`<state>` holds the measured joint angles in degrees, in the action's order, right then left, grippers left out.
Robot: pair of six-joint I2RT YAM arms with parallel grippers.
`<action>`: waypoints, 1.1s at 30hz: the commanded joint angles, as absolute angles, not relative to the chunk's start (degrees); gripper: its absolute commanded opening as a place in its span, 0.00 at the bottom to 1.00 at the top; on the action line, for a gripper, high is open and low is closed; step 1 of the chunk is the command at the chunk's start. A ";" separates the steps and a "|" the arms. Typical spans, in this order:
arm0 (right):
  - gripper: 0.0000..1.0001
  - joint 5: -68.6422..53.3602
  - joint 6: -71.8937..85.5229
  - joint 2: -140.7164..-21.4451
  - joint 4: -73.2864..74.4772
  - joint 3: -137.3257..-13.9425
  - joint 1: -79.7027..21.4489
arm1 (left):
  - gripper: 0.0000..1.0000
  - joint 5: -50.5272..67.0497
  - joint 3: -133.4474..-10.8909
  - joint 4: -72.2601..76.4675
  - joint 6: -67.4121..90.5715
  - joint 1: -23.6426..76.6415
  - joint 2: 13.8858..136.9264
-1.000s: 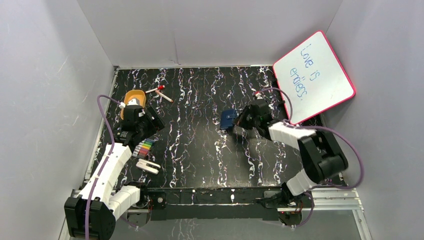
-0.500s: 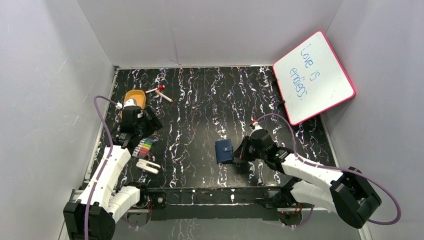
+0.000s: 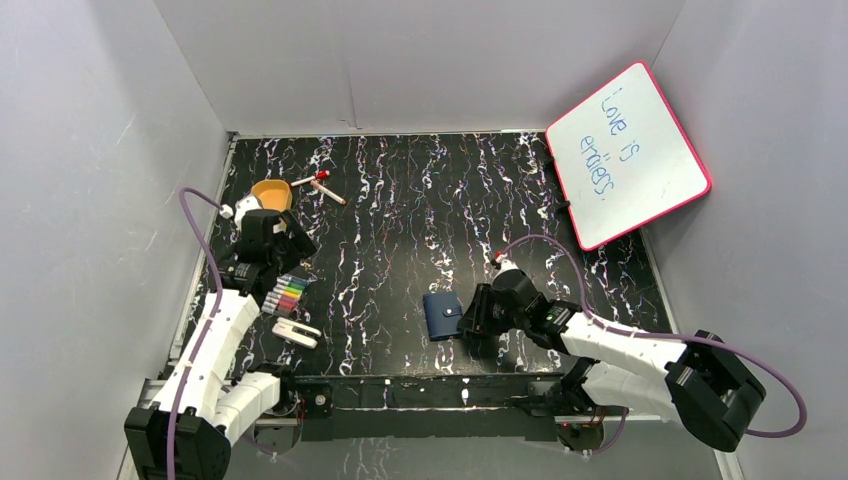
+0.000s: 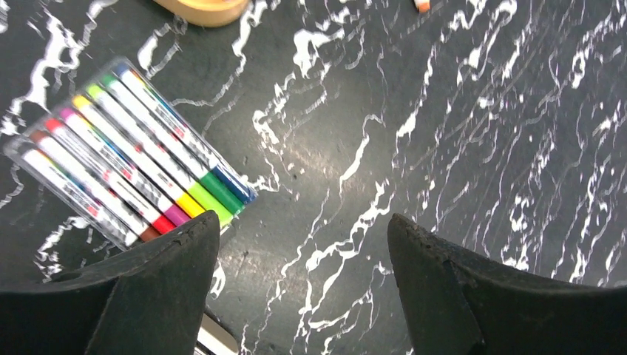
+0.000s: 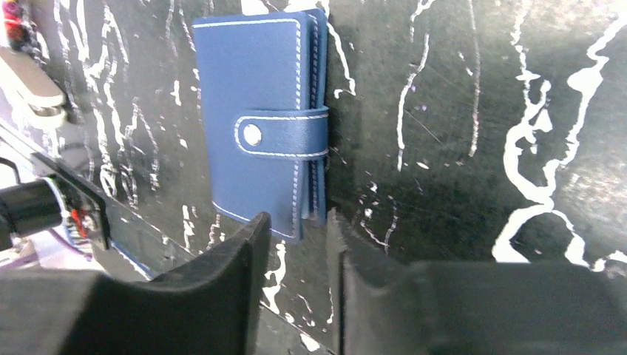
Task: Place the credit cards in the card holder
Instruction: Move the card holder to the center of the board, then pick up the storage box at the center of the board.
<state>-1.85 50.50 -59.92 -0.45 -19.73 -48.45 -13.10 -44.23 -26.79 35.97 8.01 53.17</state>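
The card holder [image 3: 441,315] is a navy-blue wallet, folded and snapped shut, lying near the front middle of the table. In the right wrist view its face and snap tab [image 5: 259,133] show. My right gripper [image 3: 467,318] sits at its right edge, and its narrowly spaced fingertips [image 5: 294,218] are opening at the wallet's lower right corner. A pale stapler is lying at the front left, below a marker pack. My left gripper [image 3: 292,258] is open and empty above bare table [image 4: 303,244]. The pale end of the stapler peeks past its left finger.
A clear pack of coloured markers [image 3: 288,295] lies by the left gripper, also in the left wrist view [image 4: 126,155]. An orange oval tray [image 3: 268,193] and red-capped markers [image 3: 320,182] sit at the back left. A pink-framed whiteboard [image 3: 628,155] leans at the back right.
My right gripper has pulled the card holder from mid-table toward the front edge, and a little further left in the last half second. The left arm has drawn back slightly from the orange tray.
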 commanded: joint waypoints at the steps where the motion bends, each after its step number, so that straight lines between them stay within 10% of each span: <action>1: 0.51 2.06 48.65 -57.56 3.29 -23.16 -48.95 | 0.81 -22.15 -51.50 -29.90 36.50 8.09 56.70; 6: 0.65 1.56 45.38 -55.34 6.71 -26.84 -48.91 | 0.80 -26.91 -58.61 -30.42 36.52 7.49 66.91; 22: 0.62 0.47 33.41 -45.71 13.02 -33.73 -48.95 | 0.75 -12.23 -85.12 -29.58 20.36 -3.95 107.45; 33: 0.62 2.23 29.80 -42.50 15.79 -36.03 -48.95 | 0.61 -11.31 -85.00 -26.78 17.72 -4.55 110.90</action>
